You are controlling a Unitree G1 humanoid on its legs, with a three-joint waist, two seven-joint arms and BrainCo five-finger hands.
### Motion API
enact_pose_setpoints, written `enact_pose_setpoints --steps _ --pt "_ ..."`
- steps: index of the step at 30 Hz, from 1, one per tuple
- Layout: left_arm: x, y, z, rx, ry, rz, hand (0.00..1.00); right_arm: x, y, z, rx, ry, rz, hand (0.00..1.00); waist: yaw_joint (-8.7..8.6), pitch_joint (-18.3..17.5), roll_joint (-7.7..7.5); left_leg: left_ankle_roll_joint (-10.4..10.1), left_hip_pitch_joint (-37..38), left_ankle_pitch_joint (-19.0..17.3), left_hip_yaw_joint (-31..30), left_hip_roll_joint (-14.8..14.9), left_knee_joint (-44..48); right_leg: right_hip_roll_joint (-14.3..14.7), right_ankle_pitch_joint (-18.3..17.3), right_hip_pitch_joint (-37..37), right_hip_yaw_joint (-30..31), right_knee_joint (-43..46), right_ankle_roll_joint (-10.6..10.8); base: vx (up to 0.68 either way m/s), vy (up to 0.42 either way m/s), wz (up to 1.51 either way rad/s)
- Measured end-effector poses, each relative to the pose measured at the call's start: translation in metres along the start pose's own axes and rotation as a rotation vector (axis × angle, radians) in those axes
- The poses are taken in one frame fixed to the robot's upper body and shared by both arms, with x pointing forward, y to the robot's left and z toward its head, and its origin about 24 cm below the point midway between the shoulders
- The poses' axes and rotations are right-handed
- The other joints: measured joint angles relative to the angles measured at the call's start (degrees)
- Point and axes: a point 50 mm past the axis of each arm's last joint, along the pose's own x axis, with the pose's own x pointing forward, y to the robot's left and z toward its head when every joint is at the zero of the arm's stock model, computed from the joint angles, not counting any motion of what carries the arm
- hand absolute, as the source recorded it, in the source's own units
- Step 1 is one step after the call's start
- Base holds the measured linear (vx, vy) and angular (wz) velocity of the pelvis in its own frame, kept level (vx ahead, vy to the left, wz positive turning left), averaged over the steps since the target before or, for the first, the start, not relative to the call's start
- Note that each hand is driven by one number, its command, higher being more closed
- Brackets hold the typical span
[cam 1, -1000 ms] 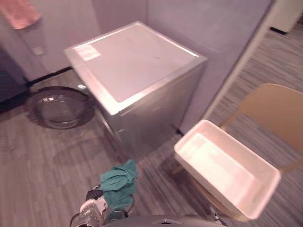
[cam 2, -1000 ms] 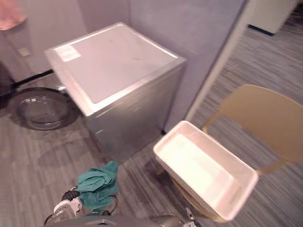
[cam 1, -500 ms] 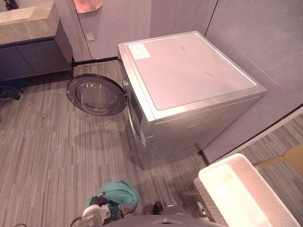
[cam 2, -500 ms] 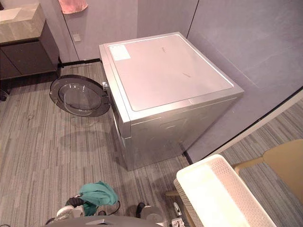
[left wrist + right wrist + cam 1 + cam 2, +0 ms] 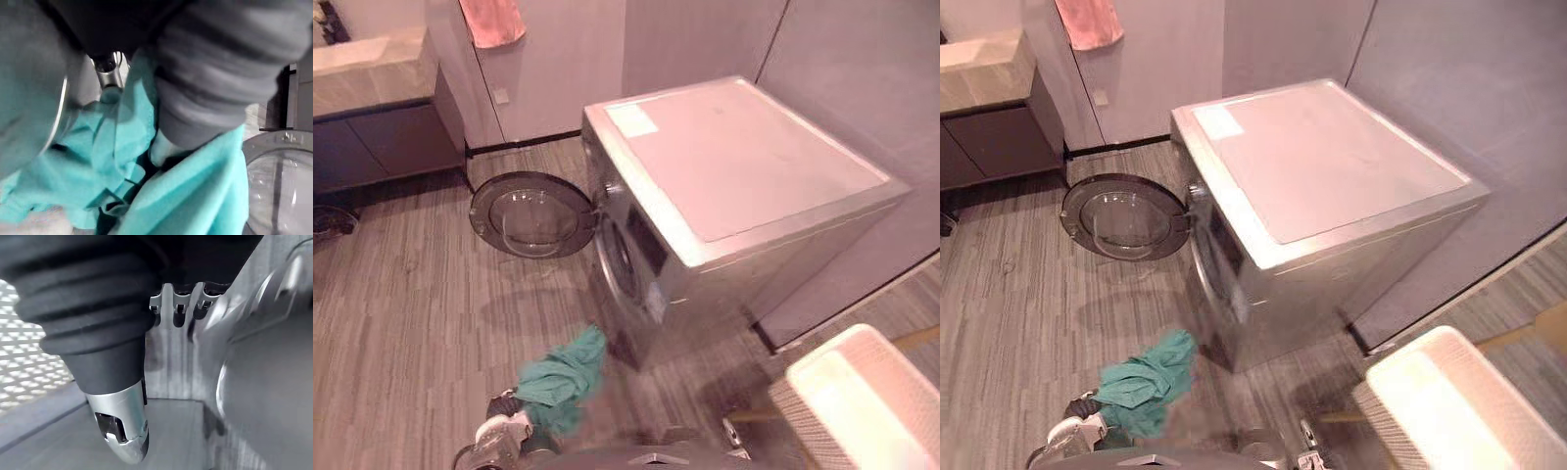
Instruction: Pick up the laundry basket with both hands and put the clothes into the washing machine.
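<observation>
Where the grey striped floor (image 5: 401, 323) lies bare in front of it, the silver washing machine (image 5: 744, 166) stands with its back and one side close to the walls, so its front is the one way in. Well apart from it at the robot's right sits the white perforated laundry basket (image 5: 862, 401), raised off the floor. Its pale inside looks bare from here, which suggests the load is being carried over by hand rather than in the basket. The round glass door (image 5: 533, 213) is swung wide to the left and low over the floor. That leaves the dark drum opening (image 5: 619, 257) clear, though the door's rim juts into the path on that side.

The teal garment (image 5: 563, 377), the piece to be loaded, hangs bunched from the left robot hand (image 5: 504, 416), whose fingers are closed in its folds. It is low in front of the robot and near the machine's front corner. Open floor separates it from the drum mouth. A straight reach forward and slightly right looks possible, with the door edge and the cabinet's corner the likeliest snags for trailing cloth.

The right robot hand (image 5: 122, 431) hangs beside the basket's mesh wall with its fingers loose and thumb free, holding nothing.
</observation>
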Motion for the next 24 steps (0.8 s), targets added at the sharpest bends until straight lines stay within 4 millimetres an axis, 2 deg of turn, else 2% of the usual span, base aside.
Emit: enact_pose_setpoints --steps 1,2,3,4,5,6,7,8,9,10,11,12,13,14,15,16,17,18,19,21,22,23,24 --pt "-0.001 0.003 -0.006 0.009 0.023 0.012 1.0 0.0 -0.008 0.005 0.01 -0.012 -0.034 0.0 0.08 -0.4 0.76 -10.9 0.8 0.0 -0.3 -0.8 0.8 -2.5 -0.6 1.5 1.1 -0.7 1.3 0.28 0.807 -0.03" --pt "0.0 0.008 -0.002 0.014 0.011 0.027 1.0 -0.001 -0.01 -0.005 0.035 0.014 -0.046 0.0 -0.09 -0.6 -0.47 -11.2 0.4 -1.8 1.1 -2.7 3.9 -4.5 -0.6 3.1 2.3 -2.4 1.2 0.42 0.877 0.1" --pt "0.002 0.026 0.006 0.041 0.0 0.076 1.0 -0.005 -0.018 -0.028 0.082 0.079 -0.089 0.0 -0.9 -2.6 -2.63 -11.4 -1.9 -4.5 0.9 -5.4 7.6 -4.9 2.7 5.6 3.6 -6.1 0.8 0.38 0.625 0.32" --pt "0.003 0.033 0.01 0.057 -0.01 0.089 1.0 -0.007 -0.025 -0.032 0.122 0.088 -0.119 0.0 -1.2 -3.7 -3.21 -11.8 -3.9 -5.9 0.5 -6.0 10.4 -5.3 7.7 5.8 1.8 -8.3 0.8 0.43 0.677 0.3" --pt "0.003 0.035 0.013 0.071 -0.015 0.09 1.0 -0.007 -0.027 -0.031 0.159 0.082 -0.131 0.0 -1.01 -4.1 -2.94 -11.3 -5.0 -7.5 0.7 -6.3 12.3 -5.3 13.4 5.8 2.1 -9.9 1.0 0.26 0.455 -0.02" --pt "0.004 0.034 0.012 0.1 -0.006 0.081 1.0 -0.007 -0.028 -0.03 0.197 0.072 -0.137 0.0 -0.42 -4.2 -2.87 -10.4 -4.6 -8.1 1.8 -7.1 12.6 -5.9 20.7 4.8 2.7 -10.3 -0.5 0.34 0.675 -0.32" --pt "0.003 0.029 0.008 0.134 0.004 0.06 1.0 -0.007 -0.027 -0.031 0.198 0.072 -0.135 0.0 -0.1 -4.4 -2.45 -8.6 -3.2 -7.9 3.9 -8.1 10.8 -6.7 28.2 2.2 3.3 -9.1 -3.9 0.27 0.525 -0.35" --pt "0.003 0.027 0.008 0.156 0.004 0.049 1.0 -0.007 -0.026 -0.031 0.195 0.077 -0.13 0.0 -0.07 -4.4 -2.34 -7.6 -2.0 -7.4 5.2 -8.7 9.3 -7.2 30.3 0.6 3.1 -7.3 -6.7 0.31 0.523 -0.24" --pt "0.003 0.026 0.007 0.188 0.003 0.039 1.0 -0.007 -0.023 -0.031 0.19 0.076 -0.12 0.0 -0.35 -4.4 -2.21 -5.9 0.7 -6.4 7.1 -9.6 5.7 -7.0 27.2 -2.9 1.7 0.4 -10.7 0.21 0.258 -0.19" --pt "0.003 0.026 0.007 0.194 0.005 0.038 1.0 -0.006 -0.021 -0.03 0.181 0.076 -0.112 0.0 -0.28 -4.4 -2.21 -5.3 2.9 -6.0 8.2 -10.2 3.7 -6.9 24.0 -4.9 -0.1 4.9 -12.3 0.28 0.253 -0.48" --pt "0.002 0.026 0.004 0.213 0.012 0.036 1.0 -0.004 -0.013 -0.024 0.149 0.059 -0.079 0.0 -0.13 -3.8 -1.33 -4.6 7.2 -5.1 11.2 -10.6 -0.2 -5.9 16.5 -7.9 -5.9 12.7 -13.5 0.26 0.192 -0.82" --pt "0.002 0.024 0.003 0.232 0.019 0.027 1.0 -0.003 -0.003 -0.015 0.113 0.024 -0.027 0.0 -0.36 -2.9 0.29 -4.2 11.5 -4.3 14.0 -10.4 -3.7 -3.5 10.8 -9.2 -12.8 16.9 -13.3 0.24 0.166 -0.95" --pt "0.002 0.022 0.003 0.238 0.02 0.023 1.0 -0.002 0.003 -0.01 0.091 0.007 0.001 0.0 -0.57 -2.6 1.12 -4.3 13.2 -3.8 15.5 -10.3 -5.1 -1.7 8.0 -9.7 -15.9 17.4 -13.4 0.19 0.096 -1.04" --pt "0.003 0.019 0.004 0.251 0.016 0.015 1.0 -0.002 0.015 -0.002 0.053 -0.021 0.054 0.0 -1.08 -2.3 2.33 -4.5 15.7 -3.4 18.5 -10.3 -7.3 2.7 4.5 -10.7 -20.7 14.8 -13.3 0.24 0.033 -1.09" --pt "0.004 0.017 0.01 0.259 0.001 0.009 1.0 -0.002 0.024 0.0 0.029 -0.032 0.087 0.0 -1.35 -2.4 1.13 -4.7 17.6 -3.4 21.7 -11.8 -9.0 6.7 5.4 -10.5 -23.6 5.9 -14.8 0.25 0.019 -1.11" --pt "0.005 0.014 0.011 0.257 -0.001 0.003 1.0 -0.002 0.027 0.001 0.021 -0.036 0.1 0.0 -1.41 -2.0 1.41 -4.9 18.6 -3.4 23.0 -12.2 -10.1 7.0 4.7 -8.9 -24.4 3.4 -15.9 0.21 0.011 -1.06" --pt "0.004 -0.001 0.006 0.255 0.01 -0.037 1.0 -0.001 0.034 0.011 0.015 -0.065 0.121 0.0 -1.72 -1.7 4.13 -5.5 18.7 -2.6 24.6 -11.1 -12.1 9.5 7.2 -8.9 -25.1 -0.2 -16.5 0.18 0.03 -0.69" --pt "0.005 -0.02 0.011 0.258 -0.006 -0.085 1.0 0.0 0.038 0.016 0.013 -0.08 0.135 0.0 -2.37 -1.6 5.11 -5.3 19.0 -1.2 25.5 -11.2 -14.2 10.9 8.5 -8.4 -27.0 -3.3 -17.3 0.18 0.019 -0.45" --pt "0.005 -0.029 0.015 0.262 -0.018 -0.11 1.0 0.0 0.038 0.016 0.012 -0.079 0.136 0.0 -2.38 -1.5 5.29 -5.5 19.8 -0.6 25.7 -11.1 -15.7 11.2 8.7 -7.9 -28.3 -4.3 -17.7 0.19 0.013 -0.01" --pt "0.005 -0.053 0.028 0.291 -0.061 -0.18 1.0 0.001 0.034 0.013 0.01 -0.066 0.121 0.0 -2.41 -1.0 5.01 -6.8 22.3 1.2 26.0 -11.1 -20.1 12.0 9.2 -7.0 -30.8 -5.4 -18.5 0.04 0.004 0.04" --pt "0.005 -0.061 0.035 0.307 -0.083 -0.202 1.0 0.001 0.04 0.012 0.012 -0.065 0.131 0.0 -2.42 -0.4 3.68 -7.0 22.5 1.3 26.6 -11.3 -20.6 12.6 9.3 -6.6 -30.3 -6.7 -18.4 -0.03 0.025 -0.08" --pt "0.005 -0.063 0.037 0.31 -0.088 -0.208 1.0 0.001 0.043 0.012 0.014 -0.063 0.137 0.0 -2.4 0.0 3.04 -7.0 22.6 1.3 26.6 -11.4 -20.4 13.0 9.5 -6.0 -29.9 -8.0 -18.2 -0.05 0.033 -0.28" --pt "0.004 -0.066 0.036 0.308 -0.088 -0.216 1.0 0.001 0.044 0.011 0.023 -0.062 0.137 0.0 -2.17 0.5 2.3 -6.7 23.3 1.6 27.8 -11.4 -19.8 14.1 11.4 -4.2 -29.2 -11.5 -17.8 -0.05 0.056 -0.34"
